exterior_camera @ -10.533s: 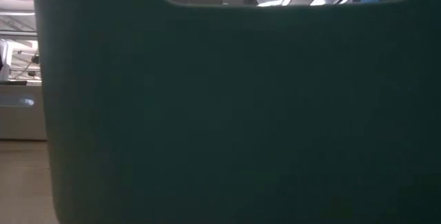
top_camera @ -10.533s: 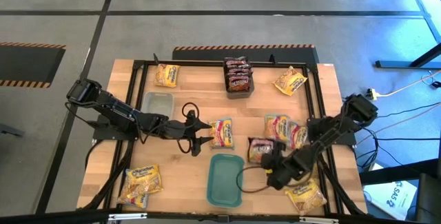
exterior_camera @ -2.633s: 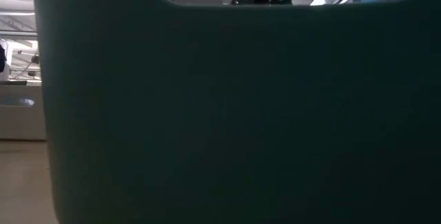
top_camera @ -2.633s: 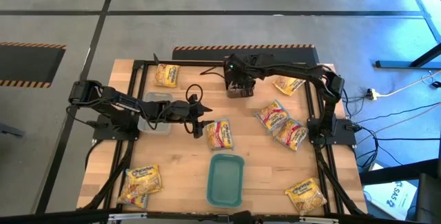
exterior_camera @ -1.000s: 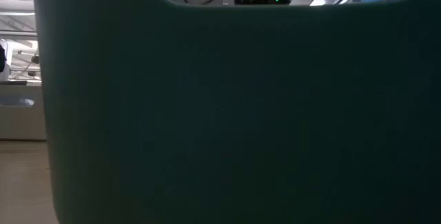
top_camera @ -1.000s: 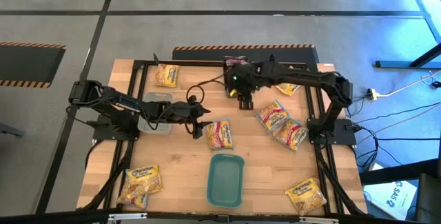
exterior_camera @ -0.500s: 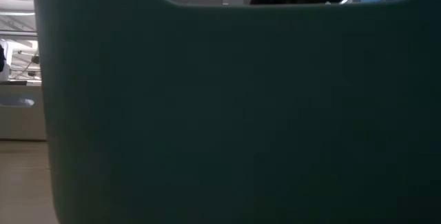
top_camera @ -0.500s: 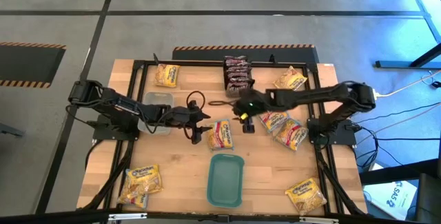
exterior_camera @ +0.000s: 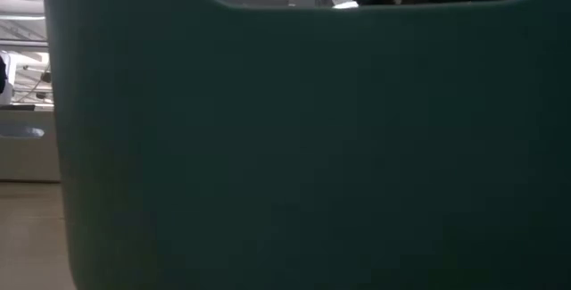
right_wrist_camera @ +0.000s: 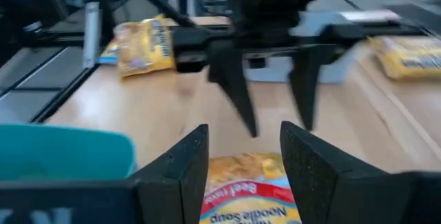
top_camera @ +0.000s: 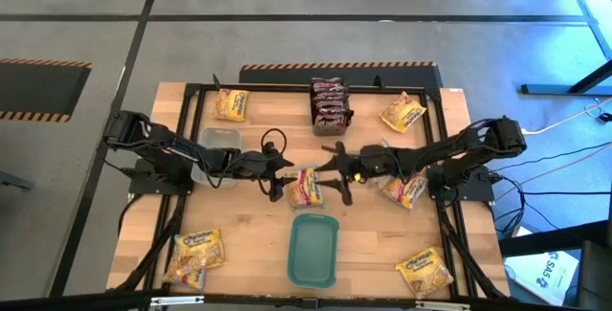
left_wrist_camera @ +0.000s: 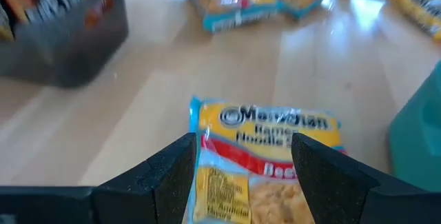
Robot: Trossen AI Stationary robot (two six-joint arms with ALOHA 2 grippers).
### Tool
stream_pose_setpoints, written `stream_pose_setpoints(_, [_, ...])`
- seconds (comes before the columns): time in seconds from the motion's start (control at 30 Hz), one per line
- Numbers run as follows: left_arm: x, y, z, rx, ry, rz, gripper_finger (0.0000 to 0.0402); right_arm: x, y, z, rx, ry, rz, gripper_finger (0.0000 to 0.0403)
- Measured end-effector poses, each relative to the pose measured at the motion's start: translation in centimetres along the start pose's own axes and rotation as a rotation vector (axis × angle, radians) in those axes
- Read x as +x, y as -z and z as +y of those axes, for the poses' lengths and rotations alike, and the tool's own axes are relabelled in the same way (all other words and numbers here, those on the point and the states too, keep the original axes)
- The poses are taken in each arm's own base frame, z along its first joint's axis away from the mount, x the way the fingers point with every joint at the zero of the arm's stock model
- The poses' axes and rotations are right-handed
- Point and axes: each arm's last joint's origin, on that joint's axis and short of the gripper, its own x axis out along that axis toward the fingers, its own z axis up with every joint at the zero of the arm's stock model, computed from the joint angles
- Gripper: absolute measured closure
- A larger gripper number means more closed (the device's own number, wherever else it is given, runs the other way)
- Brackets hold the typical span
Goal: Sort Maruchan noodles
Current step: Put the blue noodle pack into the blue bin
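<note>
The table [top_camera: 258,234] carried three bins: a teal tray [top_camera: 313,249] near the front edge at its middle, a clear grey tub [top_camera: 219,146] toward the left edge, and a dark tub [top_camera: 328,103] at the middle of the back edge, holding brown-red packets. Loose yellow packets lay at the back-left corner [top_camera: 231,104], the back-right corner [top_camera: 403,113], the front-left corner [top_camera: 196,254] and the front-right corner [top_camera: 425,271], with two more [top_camera: 406,189] right of centre, partly under the right arm.

Over the last second the right arm had swung from the dark tub at the back edge down to the table's middle, so both arms now met over one pale packet with red-yellow print [top_camera: 307,186] lying flat at the centre. That suggests the drop-off at the back was finished and this packet was next.

The left tool [top_camera: 275,175] hung just beside the packet's left side, fingers spread wide with nothing between them. The right tool [top_camera: 337,179] sat at its right side, fingers partly apart and empty; the right wrist view showed the packet [right_wrist_camera: 251,182] lying between them and the left tool [right_wrist_camera: 275,107] facing it. With two tools on one packet, a collision looked possible unless one gave way.
</note>
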Motion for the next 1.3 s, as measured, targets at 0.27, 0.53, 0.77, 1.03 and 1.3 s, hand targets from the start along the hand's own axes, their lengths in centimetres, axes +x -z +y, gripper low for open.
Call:
stream_pose_setpoints(0.27, [0.9, 1.6, -0.8, -0.082, 0.008, 0.061, 0.0169, 0.0, 0.3, 0.2, 0.138, -0.061, 0.032, 0.0242])
stream_pose_setpoints(0.53, [0.9, 2.5, -0.7, -0.096, -0.016, 0.139, 0.0169, 0.1, 0.3, -0.8, 0.267, 0.015, 0.085, 0.0213])
stream_pose_setpoints(0.77, [0.7, 3.0, -1.0, -0.074, -0.019, 0.161, 0.0169, -0.2, 1.8, -1.6, 0.367, 0.148, 0.219, 0.0146])
stream_pose_setpoints(1.03, [0.5, 3.4, -0.8, -0.068, -0.064, 0.144, 0.0169, 0.2, 2.8, -1.8, 0.369, 0.182, 0.256, 0.0128])
stream_pose_setpoints(1.3, [1.1, 4.0, -1.2, -0.057, -0.081, 0.130, 0.0169, 0.8, 4.2, -1.9, 0.391, 0.207, 0.302, 0.0127])
